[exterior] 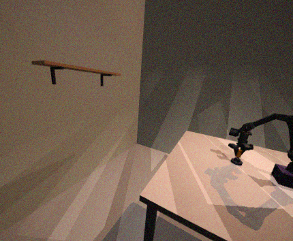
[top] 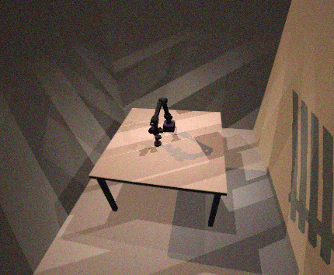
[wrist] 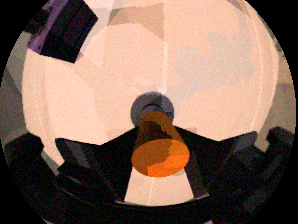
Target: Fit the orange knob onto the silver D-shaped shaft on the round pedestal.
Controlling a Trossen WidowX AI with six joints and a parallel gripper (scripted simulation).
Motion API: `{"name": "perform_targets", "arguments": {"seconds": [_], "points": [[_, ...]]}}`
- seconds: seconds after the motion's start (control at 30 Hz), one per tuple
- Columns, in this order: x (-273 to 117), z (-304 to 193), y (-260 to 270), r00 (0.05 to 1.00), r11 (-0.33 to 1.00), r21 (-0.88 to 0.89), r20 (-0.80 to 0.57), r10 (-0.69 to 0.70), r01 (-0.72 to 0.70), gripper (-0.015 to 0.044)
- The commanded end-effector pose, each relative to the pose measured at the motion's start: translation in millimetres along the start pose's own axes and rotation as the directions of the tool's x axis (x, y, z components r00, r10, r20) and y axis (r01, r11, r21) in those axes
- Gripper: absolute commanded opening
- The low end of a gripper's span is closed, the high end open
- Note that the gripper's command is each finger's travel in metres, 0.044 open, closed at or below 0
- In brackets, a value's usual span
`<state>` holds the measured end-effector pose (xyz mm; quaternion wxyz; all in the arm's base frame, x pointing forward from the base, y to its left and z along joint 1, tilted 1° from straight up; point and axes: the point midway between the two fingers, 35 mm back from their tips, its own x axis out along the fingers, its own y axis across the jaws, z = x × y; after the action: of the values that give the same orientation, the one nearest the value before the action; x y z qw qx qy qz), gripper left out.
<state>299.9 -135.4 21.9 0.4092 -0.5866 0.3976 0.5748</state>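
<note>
The orange knob (exterior: pixel 238 153) (wrist: pixel 161 158) is upright between the fingers of my gripper (exterior: pixel 239 152) (wrist: pixel 156 129), which is shut on it. The round dark pedestal (exterior: pixel 236 162) (wrist: pixel 138 111) (top: pixel 158 144) stands on the table directly below the knob. In the wrist view the knob's far end overlaps the pedestal's near part. The silver shaft is hidden by the knob and fingers. I cannot tell whether the knob touches the pedestal, nor how its flat side is turned.
The arm's purple base block (top: pixel 169 126) (exterior: pixel 289 178) (wrist: pixel 70 31) sits on the table (top: pixel 186 175) (exterior: pixel 176 177), behind the pedestal in the top view. A wooden shelf (exterior: pixel 78 68) is on the wall, away from the table. Striped shadows cross the tabletop.
</note>
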Motion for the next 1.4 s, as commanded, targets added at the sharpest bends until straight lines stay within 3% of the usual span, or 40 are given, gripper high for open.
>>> {"name": "perform_targets", "arguments": {"seconds": [0.0,0.23,1.37], "points": [[-3.1,0.4,1.3,1.000,1.000,-0.014,-0.004,0.002,-0.002,0.0000],[-1.0,3.2,4.2,1.000,0.977,-0.213,-0.004,0.002,-0.003,0.0000],[1.6,-1.4,-0.9,1.000,0.977,-0.213,-0.004,0.002,-0.002,0.0000]]}}
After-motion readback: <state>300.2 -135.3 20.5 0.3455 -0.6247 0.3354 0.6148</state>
